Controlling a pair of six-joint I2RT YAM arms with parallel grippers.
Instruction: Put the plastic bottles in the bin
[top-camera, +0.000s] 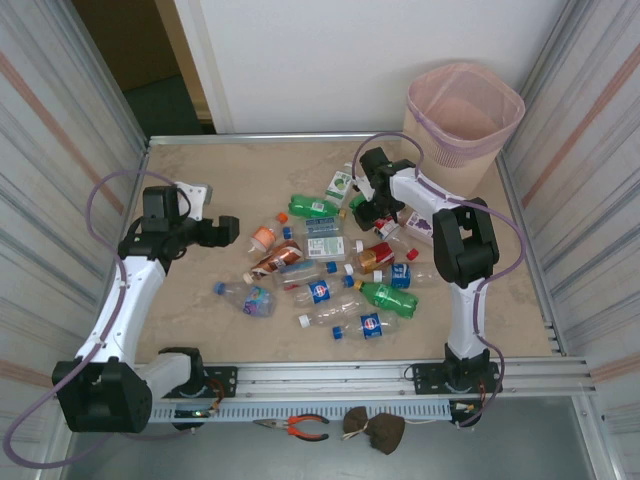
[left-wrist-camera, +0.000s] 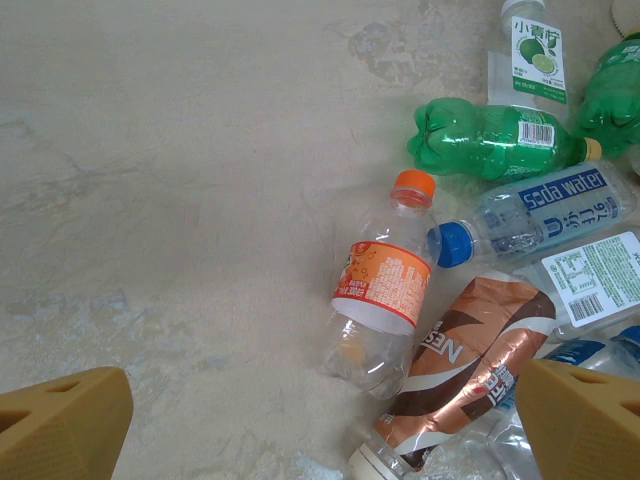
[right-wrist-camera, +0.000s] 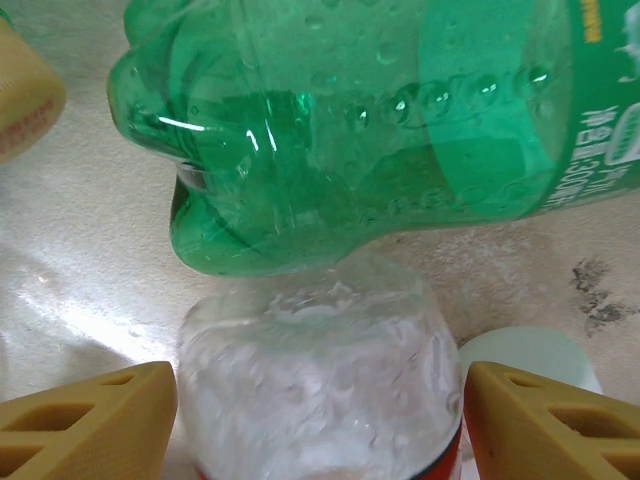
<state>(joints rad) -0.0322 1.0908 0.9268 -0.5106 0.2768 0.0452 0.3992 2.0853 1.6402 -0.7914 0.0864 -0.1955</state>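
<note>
Several plastic bottles lie scattered over the middle of the table. My right gripper (top-camera: 378, 214) is low among them in front of the bin (top-camera: 464, 112), the tall beige basket with a pink liner at the far right corner. In the right wrist view its fingers (right-wrist-camera: 90, 420) are open on both sides of a clear bottle with a red label (right-wrist-camera: 320, 370); a green bottle (right-wrist-camera: 380, 130) lies across just beyond it. My left gripper (top-camera: 230, 230) hangs open and empty at the left. An orange-capped bottle (left-wrist-camera: 385, 290) and a brown-labelled bottle (left-wrist-camera: 470, 370) lie ahead of it.
A green bottle (left-wrist-camera: 490, 140) and a blue-capped soda water bottle (left-wrist-camera: 540, 215) lie further out. A white cap (right-wrist-camera: 530, 360) sits next to the bottle between the right fingers. Corrugated walls close both sides. Pliers (top-camera: 300, 427) lie below the front rail.
</note>
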